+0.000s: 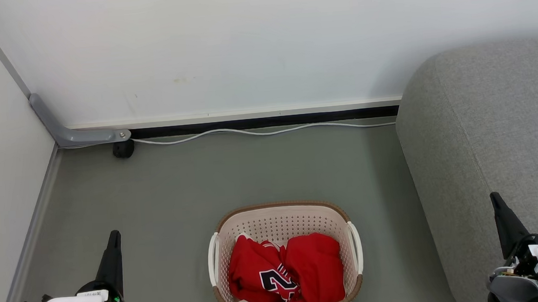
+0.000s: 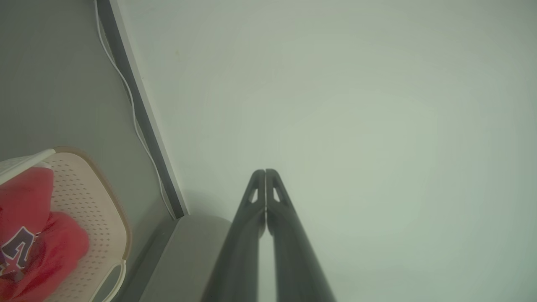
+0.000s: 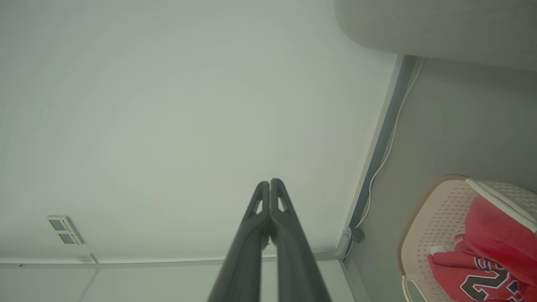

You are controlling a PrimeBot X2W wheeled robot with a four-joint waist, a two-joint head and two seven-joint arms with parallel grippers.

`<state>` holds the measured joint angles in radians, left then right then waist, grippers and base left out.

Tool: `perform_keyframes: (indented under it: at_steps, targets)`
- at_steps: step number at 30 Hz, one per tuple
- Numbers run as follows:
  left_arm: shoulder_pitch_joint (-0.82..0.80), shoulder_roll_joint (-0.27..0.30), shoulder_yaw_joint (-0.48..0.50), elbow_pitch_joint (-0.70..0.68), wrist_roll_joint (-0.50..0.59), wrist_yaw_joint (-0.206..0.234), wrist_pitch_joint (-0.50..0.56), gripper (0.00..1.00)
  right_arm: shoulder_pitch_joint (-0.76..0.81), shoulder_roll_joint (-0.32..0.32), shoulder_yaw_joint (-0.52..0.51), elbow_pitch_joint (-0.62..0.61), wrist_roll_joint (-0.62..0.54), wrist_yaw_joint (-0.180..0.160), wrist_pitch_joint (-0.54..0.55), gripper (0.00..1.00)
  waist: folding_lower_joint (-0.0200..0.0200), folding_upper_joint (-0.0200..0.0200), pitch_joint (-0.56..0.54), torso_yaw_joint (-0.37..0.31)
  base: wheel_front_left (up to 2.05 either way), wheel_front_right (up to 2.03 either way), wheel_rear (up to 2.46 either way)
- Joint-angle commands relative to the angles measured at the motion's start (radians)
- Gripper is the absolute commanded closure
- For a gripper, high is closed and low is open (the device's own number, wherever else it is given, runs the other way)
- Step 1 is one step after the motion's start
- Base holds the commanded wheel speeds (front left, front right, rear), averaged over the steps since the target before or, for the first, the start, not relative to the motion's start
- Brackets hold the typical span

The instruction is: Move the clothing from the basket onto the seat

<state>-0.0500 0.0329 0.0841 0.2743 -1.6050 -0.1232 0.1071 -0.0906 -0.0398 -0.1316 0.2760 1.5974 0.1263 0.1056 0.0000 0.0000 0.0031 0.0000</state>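
The basket (image 1: 281,223) is seen on the grey floor (image 1: 172,195), low in the middle of the head view, and the clothing (image 1: 317,266) is inside it. Two red pieces are lying side by side: the jersey with the number (image 1: 261,277) on the robot's left and the plain piece on its right. The basket's long axis seems to run from left to right, with a white handle at each end.

The basket is placed between the two arms. From the left gripper (image 1: 113,237) it lies to the right, and from the right gripper (image 1: 495,199) it lies to the left. In the head view the left gripper looks somewhat nearer to the basket. The right gripper is seen against the seat (image 1: 495,130), which stands at the robot's right, near the basket but apart from it. The clothing must therefore be carried to the right.

On both grippers the fingers are pressed together along their tips, as the wrist views show clearly. Nothing is held or touched by either. It is judged that the fingers must be spread before any cloth can be pinched.
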Motion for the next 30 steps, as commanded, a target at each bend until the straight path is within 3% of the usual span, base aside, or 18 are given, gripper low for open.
perform_keyframes:
  at_steps: [1,30]
  targets:
    - [-0.058,0.017,0.029,-0.03,-0.004,-0.007,0.006,1.0,-0.017,-0.01,0.018,-0.031,0.012,0.004,0.007,1.0,0.0,0.0,0.0,0.0,0.0,0.0,0.0]
    - [-0.058,0.017,0.029,-0.03,-0.004,-0.007,0.006,1.0,-0.017,-0.01,0.018,-0.031,0.012,0.004,0.007,1.0,0.0,0.0,0.0,0.0,0.0,0.0,0.0]
